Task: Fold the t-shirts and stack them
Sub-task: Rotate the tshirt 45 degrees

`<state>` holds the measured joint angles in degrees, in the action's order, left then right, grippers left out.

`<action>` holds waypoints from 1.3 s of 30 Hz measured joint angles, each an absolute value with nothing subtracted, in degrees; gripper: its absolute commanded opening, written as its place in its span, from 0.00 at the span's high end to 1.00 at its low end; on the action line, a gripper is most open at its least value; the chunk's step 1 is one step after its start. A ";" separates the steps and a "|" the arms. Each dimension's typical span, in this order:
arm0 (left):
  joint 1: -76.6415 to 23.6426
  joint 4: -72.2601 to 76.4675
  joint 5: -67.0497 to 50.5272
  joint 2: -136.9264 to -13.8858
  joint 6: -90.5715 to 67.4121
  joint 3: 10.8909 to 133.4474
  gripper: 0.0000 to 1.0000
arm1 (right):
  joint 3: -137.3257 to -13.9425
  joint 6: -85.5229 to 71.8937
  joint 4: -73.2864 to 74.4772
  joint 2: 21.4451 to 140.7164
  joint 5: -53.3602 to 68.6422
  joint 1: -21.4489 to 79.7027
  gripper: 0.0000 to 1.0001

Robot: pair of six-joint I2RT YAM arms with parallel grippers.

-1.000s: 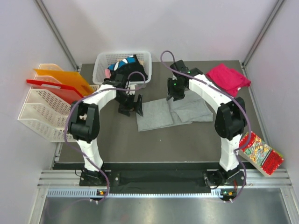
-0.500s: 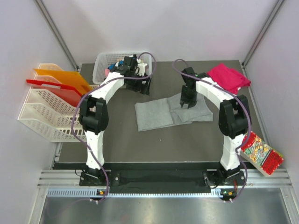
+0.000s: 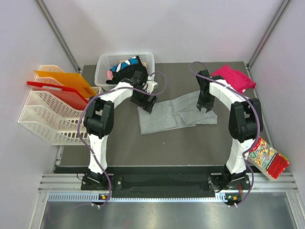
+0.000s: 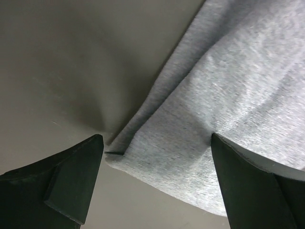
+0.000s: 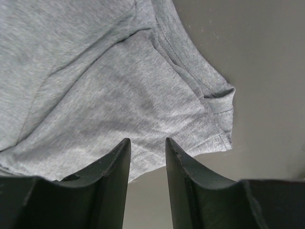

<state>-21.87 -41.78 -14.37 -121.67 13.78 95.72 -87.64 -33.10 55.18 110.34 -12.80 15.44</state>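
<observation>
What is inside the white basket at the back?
It holds black cloth with a blue-white patch and a bit of pink; the left arm covers the basket's near right part, and anything underneath is hidden.

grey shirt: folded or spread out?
Partly folded, untidy: the grey shirt lies on the table with layers overlapping, and the right wrist view shows an edge doubled over.
</observation>
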 measured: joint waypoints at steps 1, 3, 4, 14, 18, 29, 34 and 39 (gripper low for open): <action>-21.82 -41.25 -14.09 -121.67 14.00 95.35 0.01 | -87.64 -33.10 55.13 110.74 -12.91 15.44 0.65; -21.80 -40.38 -13.56 -121.67 14.44 94.52 0.01 | -87.66 -33.12 55.11 112.18 -13.08 15.33 0.65; -21.80 -39.66 -13.13 -121.67 14.76 93.73 0.01 | -87.85 -33.10 55.18 113.21 -13.13 15.27 0.65; -23.42 -35.42 -10.41 -120.46 16.47 90.00 0.01 | -95.09 -32.49 58.54 122.17 -12.84 13.96 0.65; -24.10 -34.94 -10.55 -119.66 16.45 88.68 0.01 | -99.31 -31.46 60.84 124.90 -12.29 13.37 0.65; -28.64 -41.91 -18.39 -113.65 15.86 81.25 0.01 | -117.16 -26.33 64.77 135.28 -11.00 12.19 0.63; -30.06 -46.00 -24.23 -112.51 14.81 79.40 0.01 | -122.61 -23.99 63.83 138.23 -8.80 12.05 0.62; -31.16 -49.36 -28.08 -112.51 13.10 78.96 0.01 | -125.03 -23.07 61.49 139.55 -7.92 11.94 0.60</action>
